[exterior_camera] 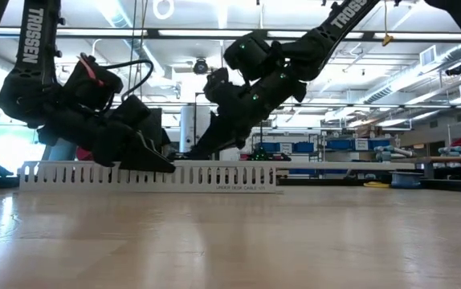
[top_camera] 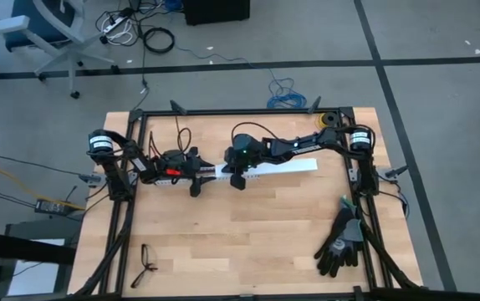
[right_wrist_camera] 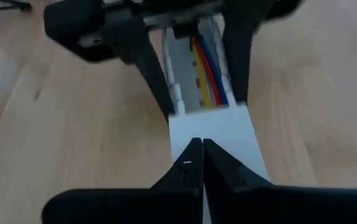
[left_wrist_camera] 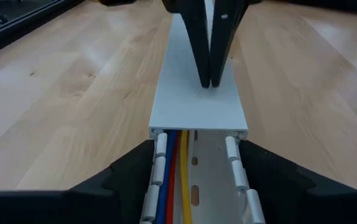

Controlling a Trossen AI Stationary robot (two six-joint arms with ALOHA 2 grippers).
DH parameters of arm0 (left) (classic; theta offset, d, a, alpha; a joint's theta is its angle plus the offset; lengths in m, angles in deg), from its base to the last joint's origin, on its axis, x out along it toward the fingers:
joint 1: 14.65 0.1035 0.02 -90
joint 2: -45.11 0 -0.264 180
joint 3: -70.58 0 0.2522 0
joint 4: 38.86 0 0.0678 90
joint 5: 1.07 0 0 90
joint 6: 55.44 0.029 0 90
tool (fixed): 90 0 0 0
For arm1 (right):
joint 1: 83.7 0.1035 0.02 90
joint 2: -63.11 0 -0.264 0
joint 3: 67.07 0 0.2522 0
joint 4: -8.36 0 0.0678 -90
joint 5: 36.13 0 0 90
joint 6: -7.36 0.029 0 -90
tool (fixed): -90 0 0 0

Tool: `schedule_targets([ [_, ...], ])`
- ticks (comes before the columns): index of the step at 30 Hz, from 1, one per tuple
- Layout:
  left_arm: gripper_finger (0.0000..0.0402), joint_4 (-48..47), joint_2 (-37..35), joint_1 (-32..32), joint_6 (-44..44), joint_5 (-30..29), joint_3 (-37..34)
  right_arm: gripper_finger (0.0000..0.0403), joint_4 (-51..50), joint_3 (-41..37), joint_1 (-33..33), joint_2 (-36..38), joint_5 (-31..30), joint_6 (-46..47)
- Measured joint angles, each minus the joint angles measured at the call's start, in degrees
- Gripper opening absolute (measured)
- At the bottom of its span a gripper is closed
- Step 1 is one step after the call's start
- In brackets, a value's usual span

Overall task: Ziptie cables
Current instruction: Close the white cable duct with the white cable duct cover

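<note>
A white slotted duct (top_camera: 223, 174) lies across the middle of the table, with blue, red and yellow wires (left_wrist_camera: 173, 180) in its open part and a flat white lid (left_wrist_camera: 197, 93) on the rest. My left gripper (left_wrist_camera: 196, 152) straddles the open part at the lid's end. My right gripper (right_wrist_camera: 202, 144) is shut, with its tips down on the lid. The loose wire bundle with the dark connector and the ziptie do not plainly show. My left gripper holds the duct between its two fingers, one on each slotted side wall (left_wrist_camera: 160, 155), right at the lid's end. The fingers come level from the table's left, along the duct, which rests flat on the table. My right gripper presses its shut fingertips (left_wrist_camera: 211, 78) down on the lid's top (right_wrist_camera: 228, 140), near the lid's left end. It slants down from the table's right.
A pair of black gloves (top_camera: 340, 242) lies at the near right. A thin black looped thing (top_camera: 144, 266) lies at the near left. A dark frame (top_camera: 248, 111) borders the table. A coiled blue cable (top_camera: 286, 96) lies on the floor beyond the far edge.
</note>
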Motion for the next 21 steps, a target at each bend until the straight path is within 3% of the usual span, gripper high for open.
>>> schedule_targets([
  [7,0.0235,-0.08,0.00,0.00,-1.34,-0.21,0.04,0.0000,-6.62,0.16,0.52,5.35,-4.54,-2.52],
  [14,0.0236,-0.16,0.00,0.00,-1.14,-0.27,0.09,0.0000,-9.78,0.14,0.51,5.50,-4.36,-1.83],
  [21,0.0283,-1.04,0.00,-0.09,-3.30,0.10,0.26,0.0000,-8.72,-0.59,0.47,4.58,-4.34,-0.86],
])
